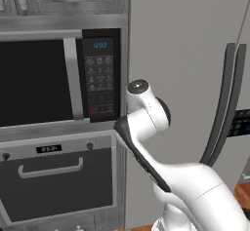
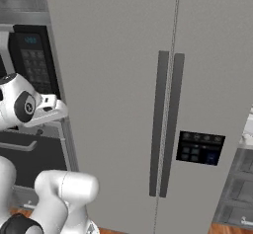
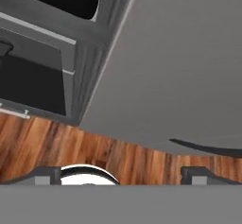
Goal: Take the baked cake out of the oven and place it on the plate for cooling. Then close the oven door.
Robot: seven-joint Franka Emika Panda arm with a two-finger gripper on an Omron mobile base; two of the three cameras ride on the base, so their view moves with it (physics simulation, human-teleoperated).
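Observation:
The oven (image 1: pixel 58 149) sits under the keypad microwave, with a small black display (image 1: pixel 49 148) and two dark knobs. The oven door (image 1: pixel 63 191) is a dark panel in a steel frame. It stands upright and shut, its curved silver handle (image 1: pixel 51 169) across the top. The door (image 2: pixel 29 166) also appears low left in the right base view, behind my arm. The dark glass hides whatever is inside. In the hand view my gripper (image 3: pixel 123 178) is open, nothing between its fingertips (image 3: pixel 47 176), and points down at the wood floor (image 3: pixel 56 142) beside the oven column.
A tall grey two-door fridge (image 2: pixel 168 124) with long dark handles and a dispenser panel (image 2: pixel 200 149) stands right of the oven column. The microwave (image 1: pixel 100 74) with its keypad hangs above the oven. A narrow steel drawer front (image 1: pixel 73 222) lies under the door.

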